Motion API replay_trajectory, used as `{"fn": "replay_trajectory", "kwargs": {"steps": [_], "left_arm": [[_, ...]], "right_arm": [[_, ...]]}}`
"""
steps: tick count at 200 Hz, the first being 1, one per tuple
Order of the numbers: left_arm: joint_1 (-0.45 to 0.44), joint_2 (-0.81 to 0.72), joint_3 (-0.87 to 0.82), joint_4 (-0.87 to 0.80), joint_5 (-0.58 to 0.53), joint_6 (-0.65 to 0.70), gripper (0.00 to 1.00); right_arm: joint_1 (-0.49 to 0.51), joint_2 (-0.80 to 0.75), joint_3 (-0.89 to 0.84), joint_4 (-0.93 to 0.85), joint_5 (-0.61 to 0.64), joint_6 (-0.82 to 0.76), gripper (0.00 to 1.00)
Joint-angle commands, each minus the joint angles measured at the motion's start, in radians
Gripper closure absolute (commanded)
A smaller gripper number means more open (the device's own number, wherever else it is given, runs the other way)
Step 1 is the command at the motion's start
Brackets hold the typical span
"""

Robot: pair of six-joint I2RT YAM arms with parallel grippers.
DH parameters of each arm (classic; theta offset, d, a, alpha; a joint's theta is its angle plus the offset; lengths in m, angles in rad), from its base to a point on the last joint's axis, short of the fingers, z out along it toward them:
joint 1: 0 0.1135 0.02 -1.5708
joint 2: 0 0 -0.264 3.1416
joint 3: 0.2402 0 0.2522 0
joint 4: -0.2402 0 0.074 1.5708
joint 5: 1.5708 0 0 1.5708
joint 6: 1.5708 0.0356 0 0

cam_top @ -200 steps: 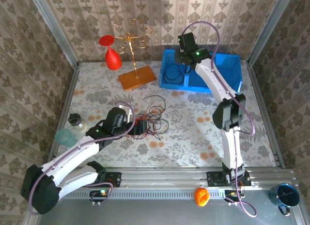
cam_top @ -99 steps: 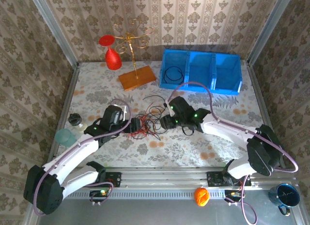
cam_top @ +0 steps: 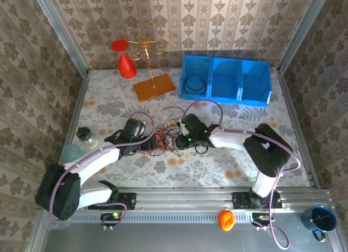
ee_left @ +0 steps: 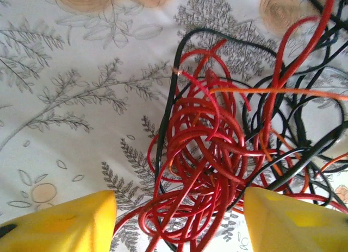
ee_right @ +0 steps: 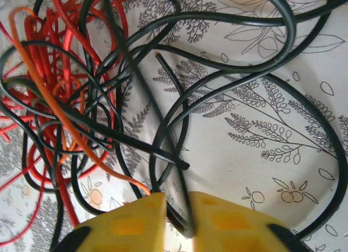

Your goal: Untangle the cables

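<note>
Left gripper (ee_left: pixel 179 200): jaws being held wide, nothing gripped, red coils of the cables (cam_top: pixel 166 138), centre frame, being straddled. Right gripper (ee_right: pixel 178 203): jaws nearly closed, a black strand (ee_right: pixel 174 191) being pinched. Risk: knot being tightened if the strand is pulled while red loops are snagging. Some strand ends being visible at the tangle.

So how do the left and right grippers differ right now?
The left gripper is wide open, the red tangle lying between its fingers; the right gripper is closed on a black cable. The left's camera sees mostly red wire, the right's mostly black. Both sit low at the tangle.
</note>
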Motion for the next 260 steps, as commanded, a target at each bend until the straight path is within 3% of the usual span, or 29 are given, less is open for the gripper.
{"fn": "replay_trajectory", "kwargs": {"steps": [1, 14, 29, 73, 155, 211, 260], "left_arm": [[-0.003, 0.021, -0.041, 0.099, 0.032, 0.008, 0.42], [-0.007, 0.041, -0.049, 0.127, 0.024, 0.012, 0.48], [-0.011, 0.074, -0.050, 0.148, 0.018, 0.014, 0.63], [-0.058, 0.119, -0.046, 0.188, -0.026, 0.009, 1.00], [-0.145, 0.044, -0.149, 0.248, -0.187, -0.115, 1.00], [-0.186, 0.096, -0.122, 0.261, -0.220, -0.133, 1.00], [-0.200, 0.140, -0.100, 0.288, -0.203, -0.130, 1.00]], "right_arm": [[-0.007, -0.026, 0.033, 0.017, -0.010, 0.008, 0.91], [-0.007, -0.053, 0.023, -0.001, 0.002, 0.004, 0.96], [-0.005, -0.094, 0.007, -0.019, 0.016, 0.001, 1.00], [0.001, -0.278, -0.040, -0.109, 0.109, -0.019, 1.00], [0.001, -0.698, -0.003, -0.376, 0.283, -0.101, 1.00], [0.000, -0.854, 0.135, -0.536, 0.432, -0.196, 1.00], [0.000, -0.941, 0.238, -0.560, 0.513, -0.257, 1.00]]}}
